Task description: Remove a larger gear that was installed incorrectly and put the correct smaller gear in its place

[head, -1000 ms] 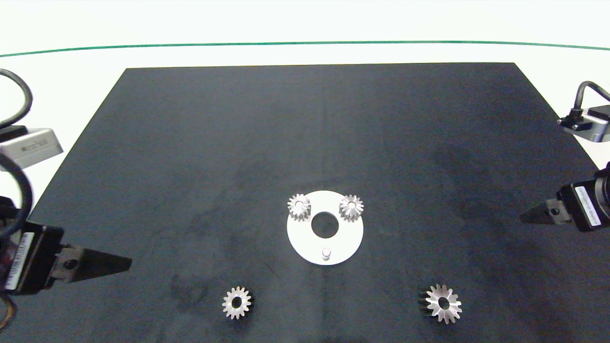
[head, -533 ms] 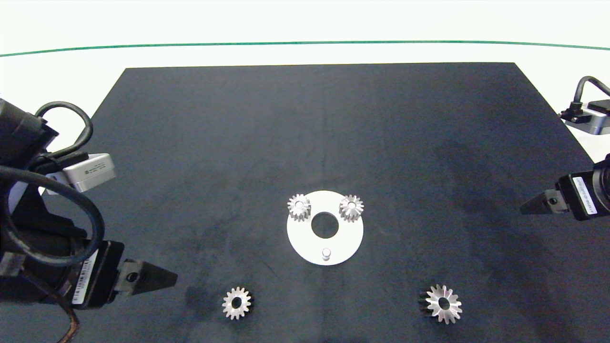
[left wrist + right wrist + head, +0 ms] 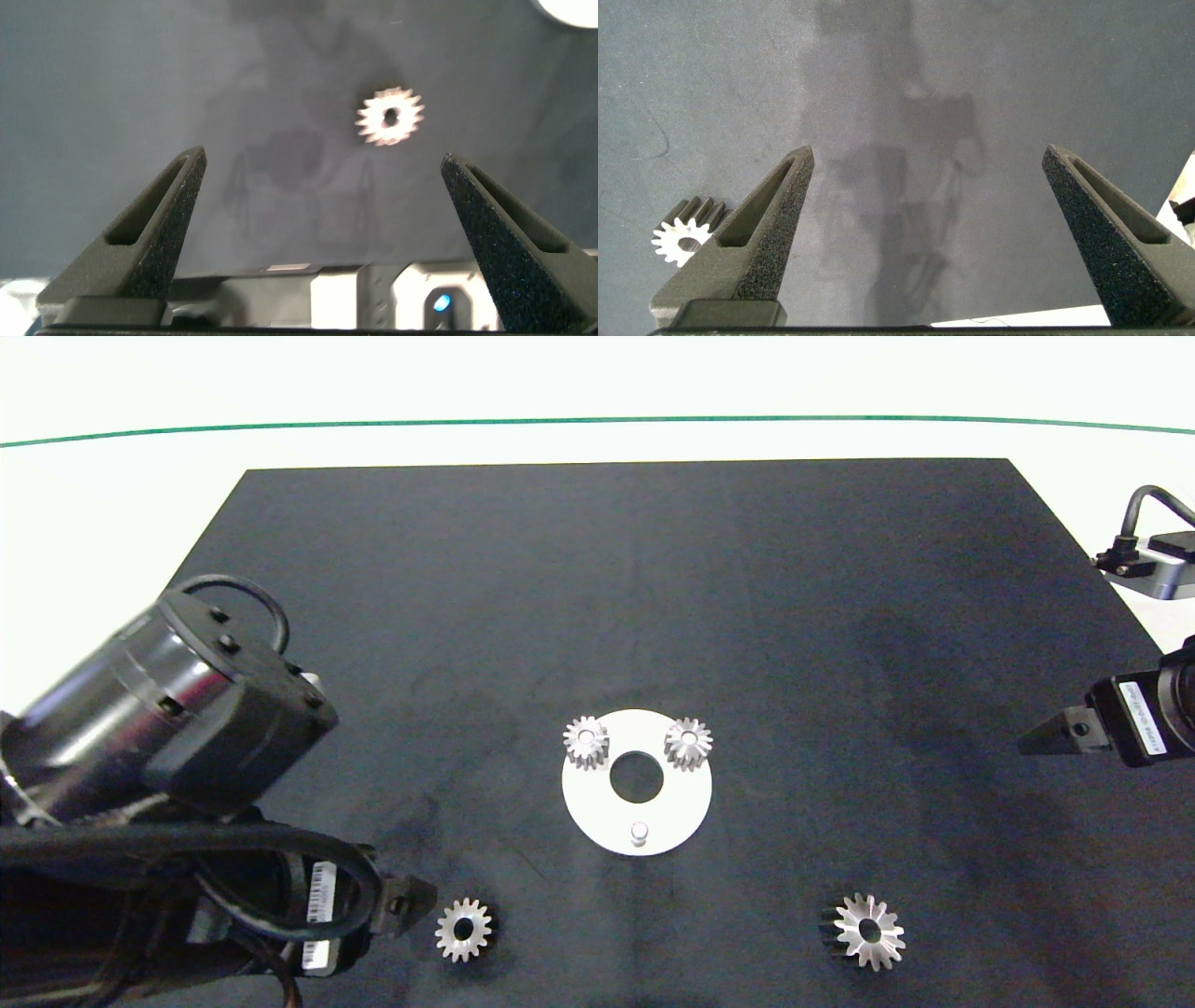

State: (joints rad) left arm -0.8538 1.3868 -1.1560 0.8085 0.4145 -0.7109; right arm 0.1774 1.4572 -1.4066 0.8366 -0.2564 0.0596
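reaching for the small gear [image 3: 463,931] lying loose on the mat's [image 3: 597,588] near edge, with the left gripper [image 3: 411,903] spread wide and empty just beside it; next needing to straddle the teeth squarely and close. big gear [image 3: 868,931] already lying off to the near right. farther in, plate [image 3: 672,807] showing one bare peg [image 3: 639,832] waiting. right gripper [image 3: 1036,743] hanging open, well away at the right edge.
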